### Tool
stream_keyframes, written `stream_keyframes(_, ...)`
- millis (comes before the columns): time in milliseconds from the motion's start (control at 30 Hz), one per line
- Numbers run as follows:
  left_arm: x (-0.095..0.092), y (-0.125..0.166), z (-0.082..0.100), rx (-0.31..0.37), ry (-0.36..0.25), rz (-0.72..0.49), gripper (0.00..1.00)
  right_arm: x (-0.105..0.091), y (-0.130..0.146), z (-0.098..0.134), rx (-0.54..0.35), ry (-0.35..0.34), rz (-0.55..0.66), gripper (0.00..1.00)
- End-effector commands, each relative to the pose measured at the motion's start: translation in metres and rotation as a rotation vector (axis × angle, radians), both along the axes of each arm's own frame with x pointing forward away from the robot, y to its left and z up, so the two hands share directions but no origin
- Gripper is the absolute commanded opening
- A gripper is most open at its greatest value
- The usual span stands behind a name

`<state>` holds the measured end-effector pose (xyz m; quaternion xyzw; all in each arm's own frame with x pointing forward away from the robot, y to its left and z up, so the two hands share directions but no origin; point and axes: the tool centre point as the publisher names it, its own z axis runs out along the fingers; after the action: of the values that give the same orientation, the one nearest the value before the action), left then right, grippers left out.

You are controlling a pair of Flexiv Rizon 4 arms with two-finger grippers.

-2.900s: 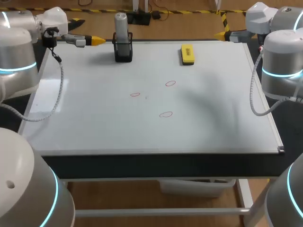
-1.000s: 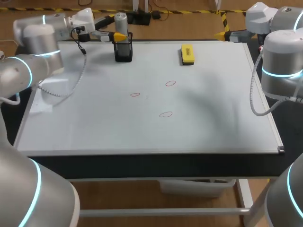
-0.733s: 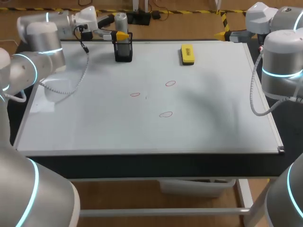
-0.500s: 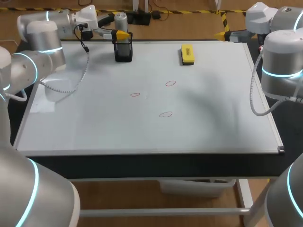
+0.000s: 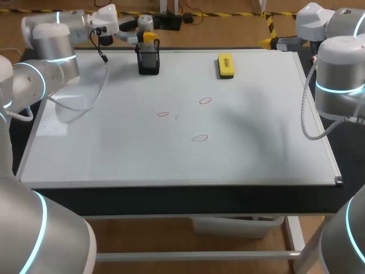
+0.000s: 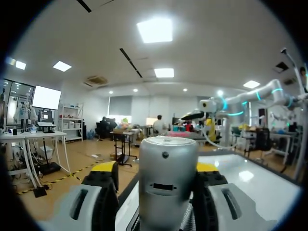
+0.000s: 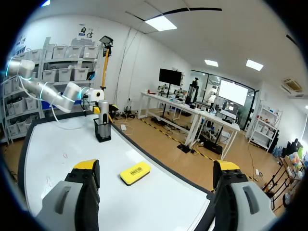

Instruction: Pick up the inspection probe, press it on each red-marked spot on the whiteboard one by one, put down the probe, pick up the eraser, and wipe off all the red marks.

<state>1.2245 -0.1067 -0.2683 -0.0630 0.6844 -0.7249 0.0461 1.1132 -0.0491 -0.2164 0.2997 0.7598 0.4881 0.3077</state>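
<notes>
Between left tool's (image 6: 156, 167) parted fingers (image 6: 107, 195) stands the silver probe (image 6: 167, 185).

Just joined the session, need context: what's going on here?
The left gripper is at the probe, which stands in its black holder at the whiteboard's far edge. Its fingers flank the probe with a gap on one side, so no grip yet. The right gripper hangs open. Three red marks remain; the eraser lies unused.

- A robotics lab: left arm (image 5: 45, 40) and right arm (image 5: 339, 74) flank a whiteboard surface (image 5: 171, 160).
- Far beyond: bin shelves (image 7: 53, 62), monitor benches (image 7: 178, 103), hazard-taped floor (image 5: 85, 11).
</notes>
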Motion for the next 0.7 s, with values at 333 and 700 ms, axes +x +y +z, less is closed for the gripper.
stream_keyframes(333, -0.004, 0.008, 0.011, -0.007, -0.037, -0.230, 0.00, 0.000, -0.001, 0.000, 0.000, 0.001, 0.001, 1.00)
stream_keyframes(700, -0.023, 0.006, 0.037, -0.019, -0.059, -0.257, 0.00, 0.000, -0.001, 0.000, 0.000, 0.001, 0.001, 1.00)
